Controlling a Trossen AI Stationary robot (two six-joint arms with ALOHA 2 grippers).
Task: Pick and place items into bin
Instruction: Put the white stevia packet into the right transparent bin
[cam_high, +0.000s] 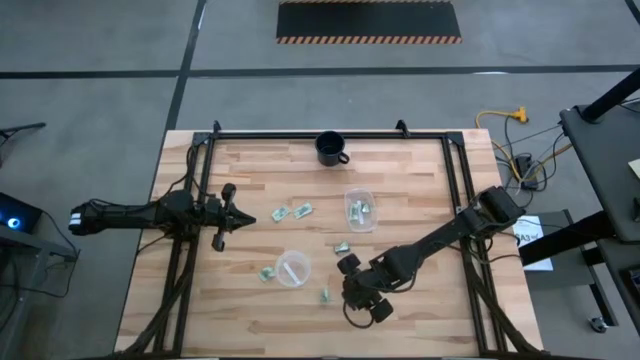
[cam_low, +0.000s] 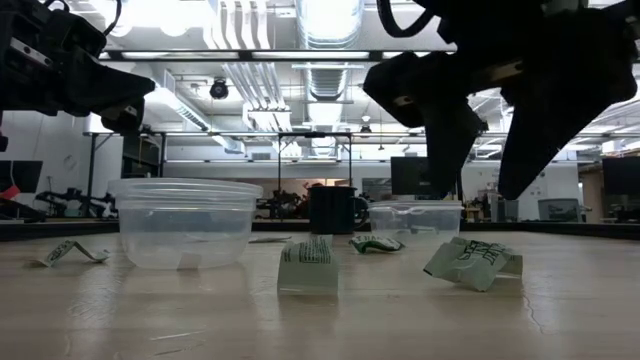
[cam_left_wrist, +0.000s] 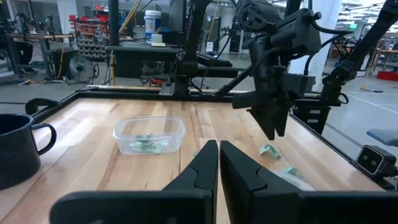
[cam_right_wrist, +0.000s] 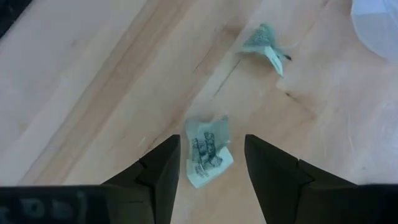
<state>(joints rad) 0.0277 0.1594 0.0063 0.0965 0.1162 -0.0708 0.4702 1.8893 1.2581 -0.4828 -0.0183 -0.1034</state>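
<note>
Small green-and-white wrapped items lie scattered on the wooden table. One item (cam_right_wrist: 208, 155) lies flat below my right gripper (cam_right_wrist: 211, 142), which is open and points steeply down, a finger to each side and above it. In the low view that item (cam_low: 470, 262) sits clear under the right gripper (cam_low: 478, 190); in the high view the right gripper (cam_high: 352, 292) hides it. A clear rectangular bin (cam_high: 360, 210) holds a few items. My left gripper (cam_high: 250, 217) waits shut and level over the table's left part.
A clear round bowl (cam_high: 292, 268) stands just left of my right gripper, with loose items at its left (cam_high: 267, 273) and right (cam_high: 325, 295). More items lie mid-table (cam_high: 291, 213) and near the bin (cam_high: 342, 247). A black mug (cam_high: 330, 148) stands at the far edge.
</note>
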